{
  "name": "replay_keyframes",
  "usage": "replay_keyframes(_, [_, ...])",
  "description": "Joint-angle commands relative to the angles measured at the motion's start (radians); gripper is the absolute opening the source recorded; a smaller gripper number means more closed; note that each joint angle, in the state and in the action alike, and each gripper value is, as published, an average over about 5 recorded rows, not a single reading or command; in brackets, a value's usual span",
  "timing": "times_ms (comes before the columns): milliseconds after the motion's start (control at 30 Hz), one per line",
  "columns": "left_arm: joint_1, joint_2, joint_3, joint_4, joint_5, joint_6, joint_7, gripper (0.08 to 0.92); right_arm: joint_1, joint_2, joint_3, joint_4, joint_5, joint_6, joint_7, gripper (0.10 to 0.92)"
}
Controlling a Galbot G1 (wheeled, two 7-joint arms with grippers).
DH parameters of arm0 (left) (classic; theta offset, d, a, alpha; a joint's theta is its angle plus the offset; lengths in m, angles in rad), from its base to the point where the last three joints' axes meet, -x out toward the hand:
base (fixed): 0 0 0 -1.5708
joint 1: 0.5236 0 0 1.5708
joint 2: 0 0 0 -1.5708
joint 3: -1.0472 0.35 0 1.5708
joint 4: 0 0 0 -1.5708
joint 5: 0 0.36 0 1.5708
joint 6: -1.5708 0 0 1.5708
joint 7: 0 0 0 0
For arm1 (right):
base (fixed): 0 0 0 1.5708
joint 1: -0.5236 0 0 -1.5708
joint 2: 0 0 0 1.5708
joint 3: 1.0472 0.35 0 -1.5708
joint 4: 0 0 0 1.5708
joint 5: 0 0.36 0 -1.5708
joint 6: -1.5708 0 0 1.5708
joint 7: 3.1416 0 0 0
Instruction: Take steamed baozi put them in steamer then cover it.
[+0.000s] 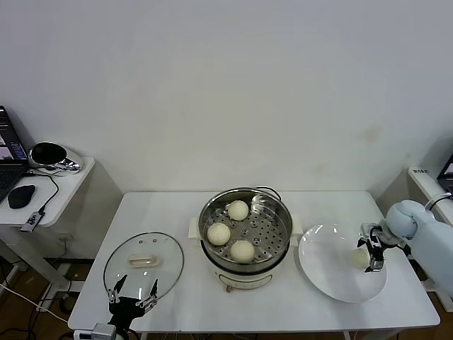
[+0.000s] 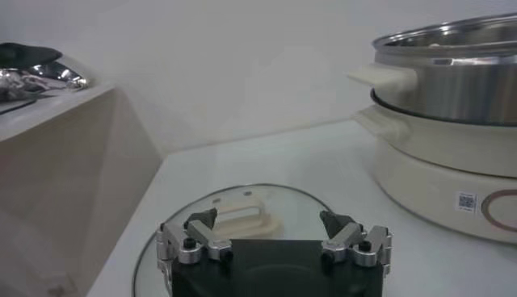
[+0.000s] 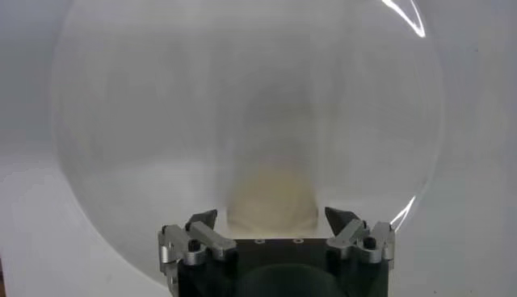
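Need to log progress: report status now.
Right gripper open around last bun on plate. Left gripper open, parked by lid. Three buns in steamer. Nothing in the way.

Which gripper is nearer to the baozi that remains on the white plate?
Right. The right gripper is open around the baozi on the plate. The left gripper is far across the table, at the cover.

I count four baozi: three [image 1: 238,210] [image 1: 218,234] [image 1: 242,251] inside one steamer [image 1: 279,241], one [image 1: 360,258] on one plate [image 1: 318,265]; one cover [image 1: 166,265].

Bright even light; glare streak on plate [image 3: 408,20] rim; bun [image 3: 271,198] blurred.
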Motion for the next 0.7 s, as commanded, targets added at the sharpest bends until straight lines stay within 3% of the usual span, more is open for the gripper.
replay_keyframes(33, [-0.003, 0.002, 0.001, 0.0, 0.002, 0.0, 0.0, 0.823, 0.002, -0.001, 0.001, -0.006, 0.021, -0.004, -0.001, 0.802])
replay_keyframes(433, [-0.005, 0.002, 0.005, 0.0, 0.001, 0.001, 0.0, 0.823, 0.027, -0.024, -0.005, 0.013, 0.057, -0.011, 0.0, 0.556])
replay_keyframes(700, [-0.023, 0.009, 0.015, 0.003, 0.004, 0.004, 0.001, 0.823, 0.305, -0.117, -0.249, 0.17, 0.279, -0.084, -0.014, 0.526])
